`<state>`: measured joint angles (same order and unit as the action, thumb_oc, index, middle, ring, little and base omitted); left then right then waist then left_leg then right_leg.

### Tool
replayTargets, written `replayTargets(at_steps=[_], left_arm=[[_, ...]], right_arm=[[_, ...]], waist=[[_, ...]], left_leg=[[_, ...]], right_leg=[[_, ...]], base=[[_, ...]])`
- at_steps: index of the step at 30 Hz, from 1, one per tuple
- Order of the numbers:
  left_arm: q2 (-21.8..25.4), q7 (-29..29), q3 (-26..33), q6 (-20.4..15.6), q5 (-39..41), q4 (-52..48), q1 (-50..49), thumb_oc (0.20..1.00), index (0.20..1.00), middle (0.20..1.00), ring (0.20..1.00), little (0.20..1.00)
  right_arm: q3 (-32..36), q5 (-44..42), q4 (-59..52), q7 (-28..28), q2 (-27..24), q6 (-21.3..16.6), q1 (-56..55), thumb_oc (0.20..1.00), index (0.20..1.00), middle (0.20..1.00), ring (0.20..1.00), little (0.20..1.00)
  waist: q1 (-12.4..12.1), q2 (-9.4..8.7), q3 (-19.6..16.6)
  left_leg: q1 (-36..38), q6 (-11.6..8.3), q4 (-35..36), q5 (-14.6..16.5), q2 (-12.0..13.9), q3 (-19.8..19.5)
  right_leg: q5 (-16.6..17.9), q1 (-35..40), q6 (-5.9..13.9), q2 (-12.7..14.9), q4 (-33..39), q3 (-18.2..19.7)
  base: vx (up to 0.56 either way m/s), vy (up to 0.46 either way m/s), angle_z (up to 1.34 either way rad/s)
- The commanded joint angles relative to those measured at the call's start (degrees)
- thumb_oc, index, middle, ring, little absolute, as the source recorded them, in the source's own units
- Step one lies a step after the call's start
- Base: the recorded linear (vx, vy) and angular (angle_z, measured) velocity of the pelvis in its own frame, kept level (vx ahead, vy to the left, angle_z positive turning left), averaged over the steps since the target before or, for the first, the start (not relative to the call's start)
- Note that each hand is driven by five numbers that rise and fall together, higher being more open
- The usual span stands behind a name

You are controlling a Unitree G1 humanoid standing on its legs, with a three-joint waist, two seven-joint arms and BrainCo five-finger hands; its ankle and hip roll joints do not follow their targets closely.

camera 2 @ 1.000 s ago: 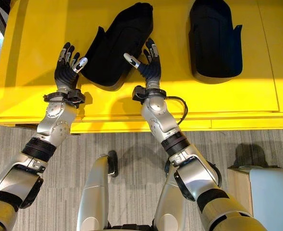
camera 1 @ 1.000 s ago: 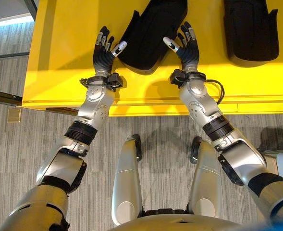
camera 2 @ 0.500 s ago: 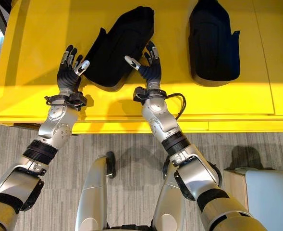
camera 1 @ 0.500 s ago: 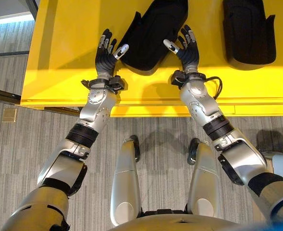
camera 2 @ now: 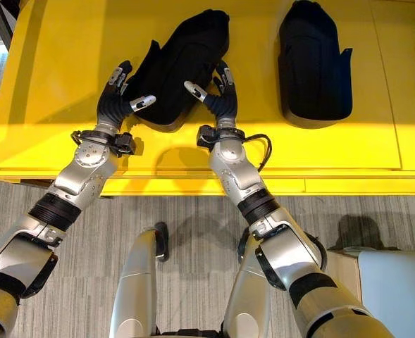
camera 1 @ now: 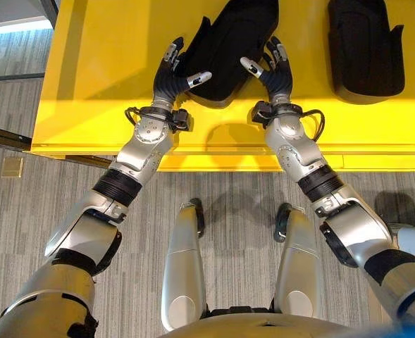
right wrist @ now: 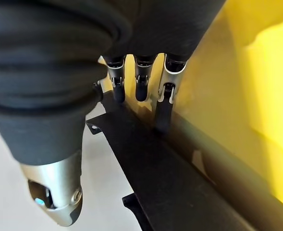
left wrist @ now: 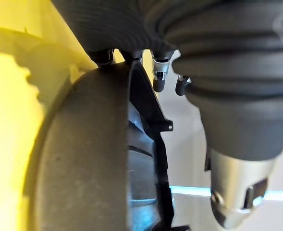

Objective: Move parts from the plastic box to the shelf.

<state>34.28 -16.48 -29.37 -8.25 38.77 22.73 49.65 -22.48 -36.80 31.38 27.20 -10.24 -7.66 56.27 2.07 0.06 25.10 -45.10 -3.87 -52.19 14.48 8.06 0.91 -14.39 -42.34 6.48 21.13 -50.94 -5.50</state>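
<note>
A black part [camera 1: 225, 49] was lying on the yellow shelf [camera 1: 101, 84], flanked by the left hand [camera 1: 173, 76] and right hand [camera 1: 274, 70]. Fingers of both hands were spread apart against its sides, nothing being clasped, probably to steady or release it. A second part [camera 1: 366, 46] was lying well apart.

Right hand [right wrist: 146, 29]: dark ribbed cover from 9 to 12 o'clock, silver thumb at 7 o'clock. Fingers [right wrist: 164, 98] extended and relaxed, dark tips touching the edge of a black moulded plastic part [right wrist: 179, 192]. Glossy yellow shelf surface [right wrist: 261, 96] at 3 o'clock.
</note>
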Motion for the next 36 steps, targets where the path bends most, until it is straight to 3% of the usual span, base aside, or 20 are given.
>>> replayTargets(at_steps=[1, 24, 36], left_arm=[[0.6, 4.0, -4.7, 0.6, -2.4, -2.8, 3.6, 1.0, 1.0, 1.0, 1.0, 1.0], [7.2, 8.0, -7.3, -2.1, 7.3, -20.0, -4.8, 1.0, 1.0, 1.0, 1.0, 1.0], [7.1, 7.8, -5.4, -3.3, 8.4, -22.5, -8.1, 1.0, 1.0, 1.0, 1.0, 1.0]], right_arm=[[-0.1, 0.7, 2.4, -1.1, -0.3, 1.1, 2.4, 1.0, 1.0, 1.0, 1.0, 1.0], [0.1, 2.5, 5.4, -1.0, -1.3, 2.3, 6.4, 1.0, 1.0, 1.0, 1.0, 1.0], [0.0, 3.5, 8.7, -1.0, -1.3, 2.3, 9.0, 1.0, 1.0, 1.0, 1.0, 1.0]], waist=[[-1.2, 0.94, 1.3], [-2.5, 0.97, 1.4], [-3.5, 1.05, 1.5]], left_leg=[[0.8, 0.38, 2.8, 0.9, 0.3, -1.1], [1.9, 0.45, 3.7, 0.8, 0.1, -1.1], [2.1, 0.47, 4.0, 0.6, 0.0, -1.3]], right_leg=[[-0.9, 2.6, -0.08, 0.3, 2.6, 0.9], [-0.7, 4.0, 0.1, 0.4, 3.5, 0.5], [-0.5, 4.3, 0.12, 0.6, 3.7, 0.3]], base=[[0.0, 0.0, 0.0], [0.0, 0.0, 0.0], [0.0, 0.0, 0.0]])
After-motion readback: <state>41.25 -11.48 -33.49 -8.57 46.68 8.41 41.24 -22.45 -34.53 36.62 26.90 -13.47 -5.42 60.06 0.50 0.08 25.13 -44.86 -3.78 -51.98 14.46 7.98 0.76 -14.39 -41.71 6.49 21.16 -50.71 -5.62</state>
